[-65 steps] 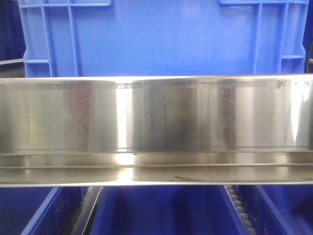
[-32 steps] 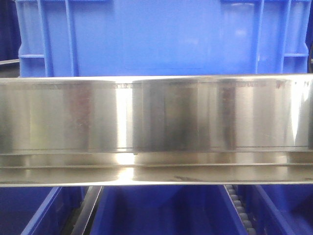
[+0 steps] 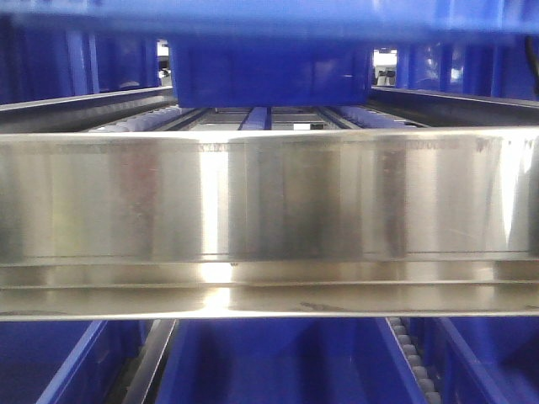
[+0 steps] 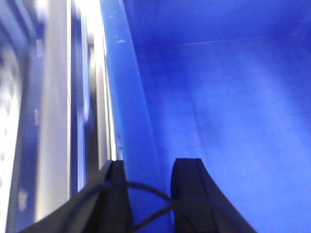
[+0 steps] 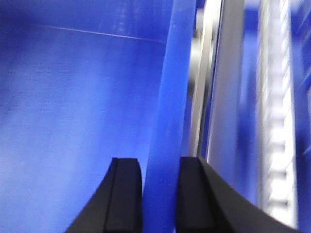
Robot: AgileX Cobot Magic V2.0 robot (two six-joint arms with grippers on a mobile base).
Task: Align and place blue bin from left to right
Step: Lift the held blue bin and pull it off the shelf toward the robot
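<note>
In the front view the blue bin [image 3: 269, 15] shows only as a blurred band along the top edge, held above the rack. The left wrist view looks down into its bright-blue inside, and my left gripper [image 4: 154, 167] straddles its left wall rim [image 4: 129, 97], one black finger [image 4: 119, 194] outside and the other inside, shut on it. My right gripper [image 5: 159, 162] clamps the right wall rim [image 5: 170, 97] the same way, with its fingers [image 5: 194, 194] on either side of the wall.
A polished steel beam [image 3: 269, 210] spans the front view. Behind it run roller tracks [image 3: 143, 118] with another blue bin [image 3: 269, 80] at the far end. More blue bins [image 3: 278, 362] and a roller strip [image 3: 413, 362] lie on the level below.
The blue bin has risen from filling the space behind the beam to the top edge of the front view. This uncovers the roller tracks and the far bin.
</note>
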